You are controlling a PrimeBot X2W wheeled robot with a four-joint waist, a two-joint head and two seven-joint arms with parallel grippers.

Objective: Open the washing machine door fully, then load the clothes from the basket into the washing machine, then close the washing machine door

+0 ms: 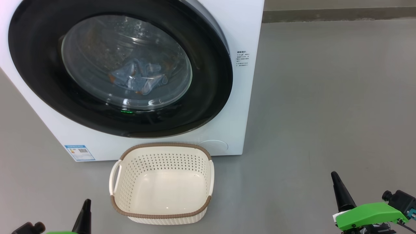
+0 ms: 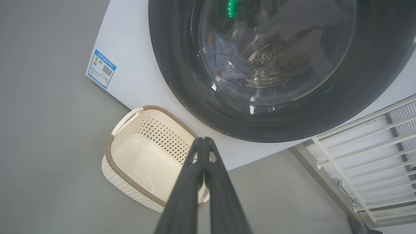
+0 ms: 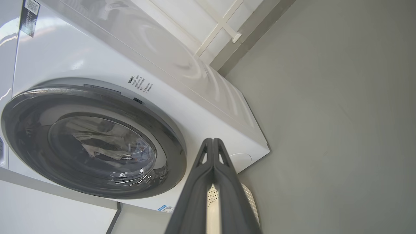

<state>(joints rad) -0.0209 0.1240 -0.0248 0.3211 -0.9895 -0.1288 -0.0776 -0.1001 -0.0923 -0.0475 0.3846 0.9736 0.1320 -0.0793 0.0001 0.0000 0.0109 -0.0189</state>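
Two tools, both narrowed to nothing. Left tool [image 2: 203, 140]: fingertips pressed together with nothing between them. In the head view it sits at the lower left edge, over the grey floor [image 1: 325, 97] and apart from the basket. A blue label [image 1: 79, 152] is on the lower left corner of the washing machine [image 1: 250, 39] front. The washing machine door [image 1: 208, 81] lies closed against the white front, a glossy black ring round a bulging clear glass bowl, with a small green glint [image 1: 126, 111] low on the ring. Through the glass the clothes [image 1: 139, 78] lie low inside the drum. Light blue fabric with orange marks is visible, but a second garment cannot be told apart through the reflections. The basket [image 1: 162, 159] stands upright on the floor just in front of the machine, below the door. Whether it touches the front cannot be told, and its cream bottom is in plain view. A small round cover [image 1: 213, 147] sits at the machine's lower right corner, just beyond the basket's far rim. There is dark printed text [image 1: 242, 58] on the front right of the door. Right tool [image 3: 213, 140]: two dark fingers closed flat against each other, gripping nothing. In the head view it is at the lower right, over the floor, well apart from basket and machine.
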